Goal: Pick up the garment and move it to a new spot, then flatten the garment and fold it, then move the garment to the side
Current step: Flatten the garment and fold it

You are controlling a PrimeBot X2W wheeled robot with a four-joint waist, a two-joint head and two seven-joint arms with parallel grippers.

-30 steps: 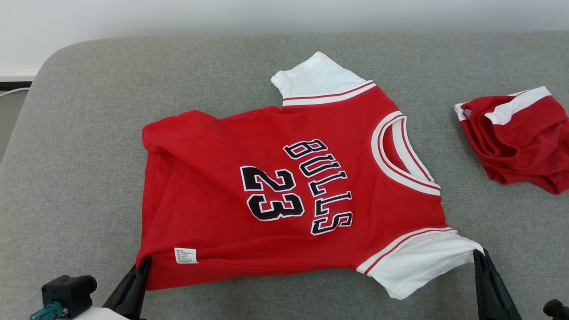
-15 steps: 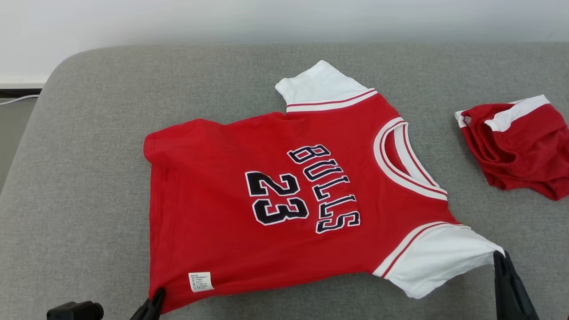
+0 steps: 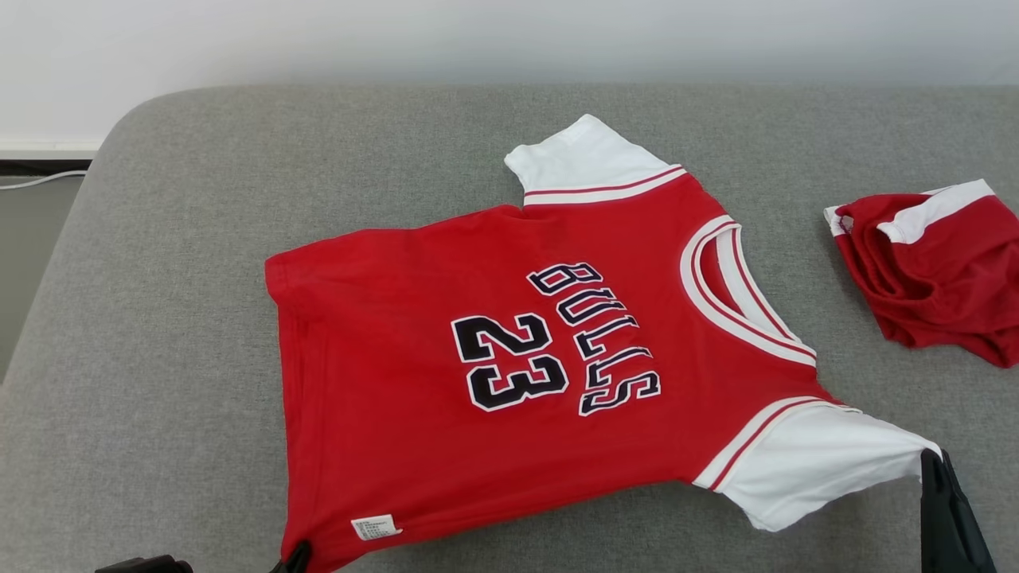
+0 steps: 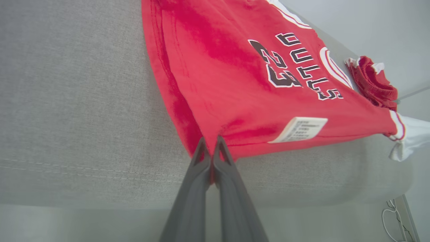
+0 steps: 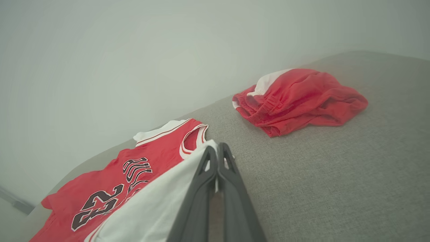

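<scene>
Home-like room: grey fabric sofa cushion [image 3: 199,239], plain white wall [image 3: 398,40].

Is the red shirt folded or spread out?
Spread out: the shirt lies open on the grey cushion, its whole printed front showing.

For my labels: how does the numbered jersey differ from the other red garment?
The jersey lies spread nearly flat; the shorts are bunched up. The jersey bears BULLS and 23; the shorts show no print. The left gripper and right gripper pinch the jersey's hem corner and sleeve; nothing touches the shorts. Both are red with white trim, on the grey cushion.
</scene>
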